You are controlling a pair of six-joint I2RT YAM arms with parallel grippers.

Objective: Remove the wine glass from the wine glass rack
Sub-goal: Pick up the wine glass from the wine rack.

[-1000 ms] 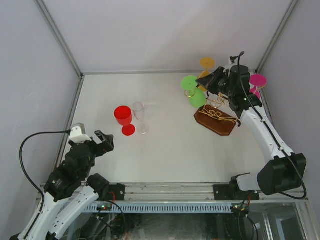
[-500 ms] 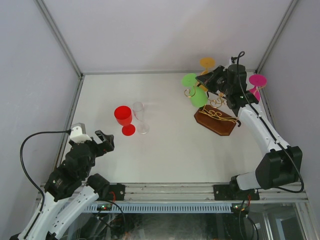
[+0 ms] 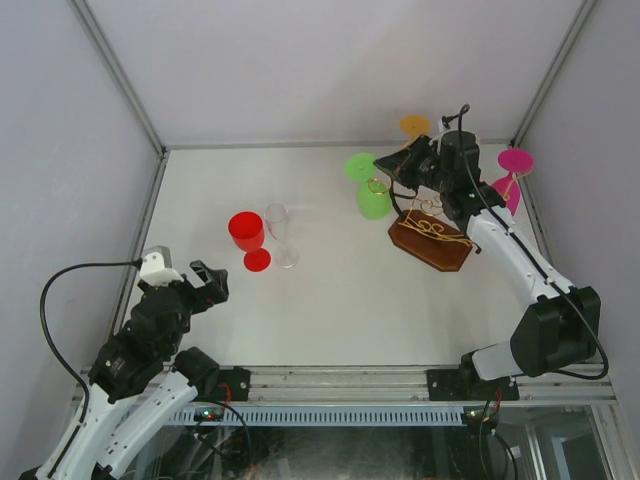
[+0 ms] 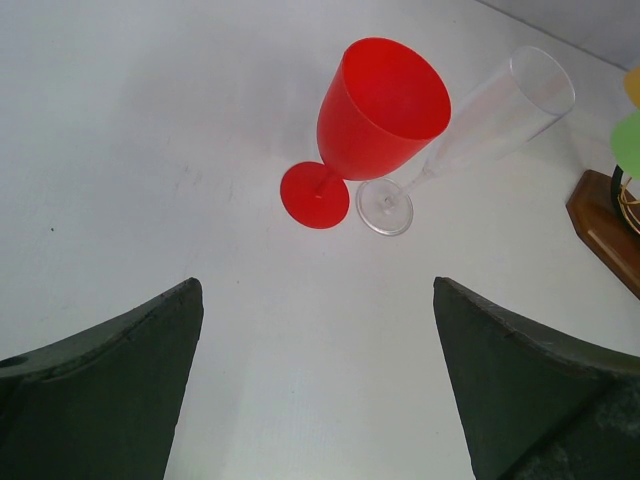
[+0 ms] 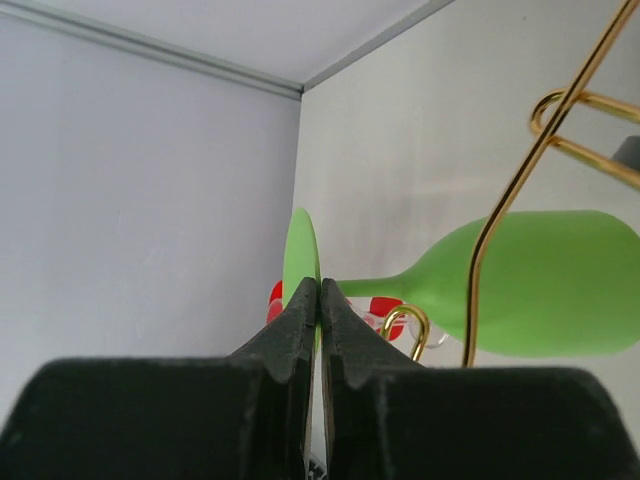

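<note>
Overhead: white table, grey walls, green wine glass.

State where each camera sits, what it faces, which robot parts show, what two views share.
Top external: overhead behind, looking down on table; left arm and right arm show.
Left wrist: arm-mounted, faces red glass and clear flute; open left tool frames it.
Right wrist: arm-mounted, looks along shut right tool pinching the green wine glass.
Shared by top and left wrist: the red glass.
</note>
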